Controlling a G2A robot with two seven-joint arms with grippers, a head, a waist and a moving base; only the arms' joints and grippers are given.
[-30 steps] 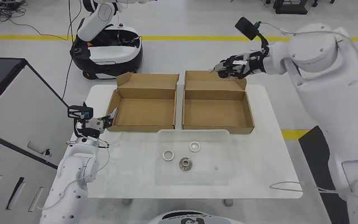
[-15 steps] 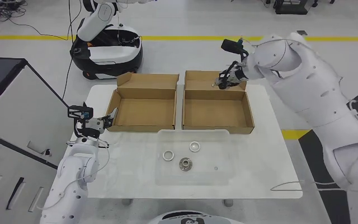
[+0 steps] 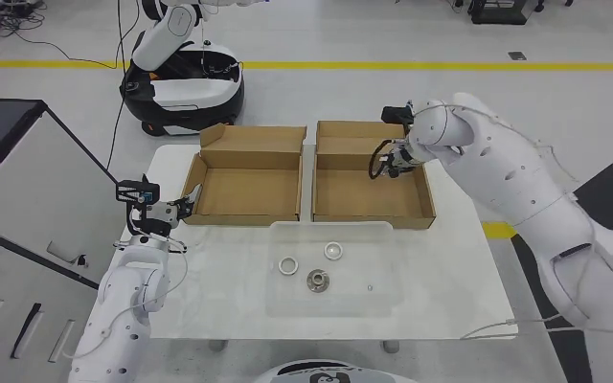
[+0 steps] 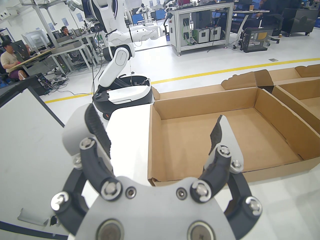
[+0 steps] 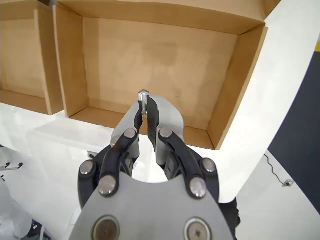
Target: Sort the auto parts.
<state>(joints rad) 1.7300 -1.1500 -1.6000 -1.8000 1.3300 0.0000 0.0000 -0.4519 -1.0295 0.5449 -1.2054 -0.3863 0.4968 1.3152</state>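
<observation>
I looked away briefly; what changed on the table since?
The right gripper, shut on a silver hex bolt, swung in from beyond the right brown cardboard box to above its floor. The left gripper and three round metal parts in the clear tray stayed put.

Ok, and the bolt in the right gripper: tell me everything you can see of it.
The bolt is a small, shiny, silver-coloured metal part with a hexagonal head and a short shank. It is pinched by the shank between the dark padded jaws of the right gripper. It lies along them, with its head poking out past their tips. It is held above the floor of the right-hand cardboard box, near the middle, and appears to touch nothing but the jaws.
</observation>
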